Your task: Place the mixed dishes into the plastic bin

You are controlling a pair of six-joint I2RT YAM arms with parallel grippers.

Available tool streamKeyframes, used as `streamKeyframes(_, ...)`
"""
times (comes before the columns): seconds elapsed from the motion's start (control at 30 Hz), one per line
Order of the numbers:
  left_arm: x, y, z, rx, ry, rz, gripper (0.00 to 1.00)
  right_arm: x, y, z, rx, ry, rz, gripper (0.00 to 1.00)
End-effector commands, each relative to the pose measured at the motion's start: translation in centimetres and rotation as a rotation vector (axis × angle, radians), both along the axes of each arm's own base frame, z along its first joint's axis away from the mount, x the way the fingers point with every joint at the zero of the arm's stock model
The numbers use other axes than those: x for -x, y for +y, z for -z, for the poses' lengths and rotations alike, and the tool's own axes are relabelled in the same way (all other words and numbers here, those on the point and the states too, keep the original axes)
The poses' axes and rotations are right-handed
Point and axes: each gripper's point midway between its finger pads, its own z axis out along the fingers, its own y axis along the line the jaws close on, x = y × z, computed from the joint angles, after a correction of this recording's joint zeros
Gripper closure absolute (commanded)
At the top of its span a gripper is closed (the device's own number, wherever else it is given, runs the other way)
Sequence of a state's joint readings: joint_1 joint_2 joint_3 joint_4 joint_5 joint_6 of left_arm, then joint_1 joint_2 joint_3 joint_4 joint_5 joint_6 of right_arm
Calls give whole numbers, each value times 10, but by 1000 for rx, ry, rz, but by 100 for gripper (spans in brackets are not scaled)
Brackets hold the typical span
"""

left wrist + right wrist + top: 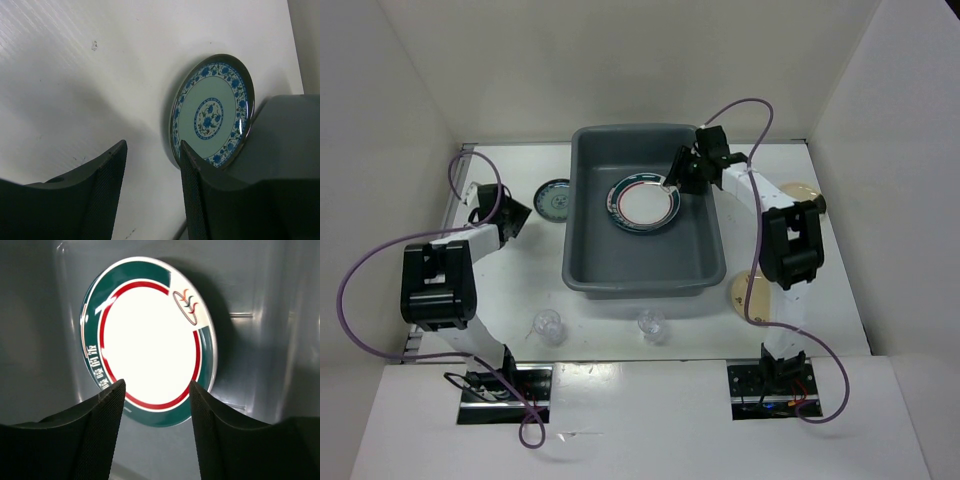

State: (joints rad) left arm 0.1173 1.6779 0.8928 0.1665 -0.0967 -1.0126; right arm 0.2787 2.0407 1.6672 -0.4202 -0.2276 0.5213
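I see a white table (520, 285) carrying the grey bin (645, 288) at mid-table, with a blue-patterned plate (556, 200) just left of it. Two clear cups (548, 326) (651, 323) sit near the front. Two tan plates (802, 188) (745, 297) lie right of the bin.

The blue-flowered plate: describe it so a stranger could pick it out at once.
Start at the dark grey bin in the middle of the table. Just outside its left wall, near the far end, a small plate lies by the left gripper. It alone has blue flowers on pale green; the plate in the bin is white with red and green bands, the right-hand plates tan.
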Motion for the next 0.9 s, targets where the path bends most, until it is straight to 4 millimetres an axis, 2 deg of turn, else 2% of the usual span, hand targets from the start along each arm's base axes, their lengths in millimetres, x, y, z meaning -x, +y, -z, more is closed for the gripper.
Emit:
streamKeyframes(0.0,-10,0,0,43,-50,-19,46,-7,6,4,11,0,-16,40)
streamKeyframes(0.1,-14,-2,-1,68,-67,-28,44,-5,11,1,16,-6,-31,40)
streamKeyframes(0.13,-16,-4,-3,80,-96,-27,44,-5,11,-9,11,-25,-31,40)
streamKeyframes(0.2,-17,-4,0,94,-116,-38,44,-1,9,-39,1,-81,-37,38)
streamKeyframes(0.23,-23,-3,-8,90,-156,-36,44,1,10,-53,-13,-104,-44,33)
streamKeyframes(0.27,-23,-5,-3,107,-145,-37,44,4,11,-70,-19,-135,-59,31)
streamKeyframes(0.3,-24,-5,-1,115,-146,-43,44,10,11,-101,-42,-192,-66,31)
streamKeyframes(0.37,-27,-7,7,143,-133,-52,47,22,6,-125,-36,-239,-81,28)
streamKeyframes(0.4,-32,-7,4,151,-145,-57,49,33,0,-155,-42,-298,-68,28)
streamKeyframes(0.43,-35,-7,12,162,-130,-66,53,40,-4,-157,-36,-302,-60,27)
streamKeyframes(0.5,-41,-7,18,196,-137,-91,55,51,-11,-171,-26,-338,-48,26)
streamKeyframes(0.53,-42,-10,30,218,-126,-87,56,60,-14,-180,-28,-348,-48,26)
streamKeyframes(0.6,-50,-14,34,252,-123,-77,58,68,-19,-182,-2,-344,-51,26)
streamKeyframes(0.63,-49,-14,47,263,-103,-86,58,74,-23,-186,5,-343,-43,26)
streamKeyframes(0.77,-57,-15,46,275,-116,-81,59,84,-36,-175,51,-323,-10,26)
streamKeyframes(0.8,-57,-14,46,269,-117,-90,60,87,-37,-182,46,-338,-9,26)
streamKeyframes(0.87,-56,-14,50,270,-108,-91,68,90,-42,-174,68,-321,10,26)
